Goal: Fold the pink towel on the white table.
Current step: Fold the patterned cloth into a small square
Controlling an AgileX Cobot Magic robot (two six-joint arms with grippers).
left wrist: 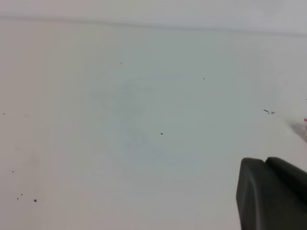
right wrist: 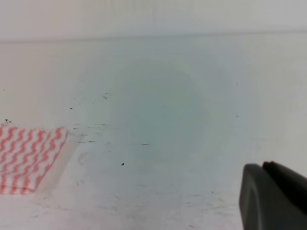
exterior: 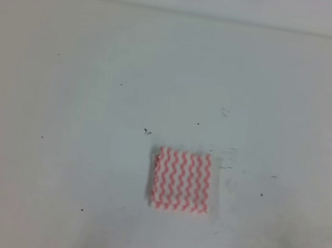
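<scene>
Towel folded small, grippers' state unreadable

Pink towel (exterior: 182,181) lies flat as a compact square on the white table (exterior: 61,99), toward 5 o'clock of centre. Left gripper (left wrist: 273,194) and right gripper (right wrist: 274,196) show only dark corners; spread or pressed together, I cannot tell.

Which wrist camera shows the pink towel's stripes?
The right one: the pink towel lies at its left edge; the left view catches only a pinkish sliver.
</scene>
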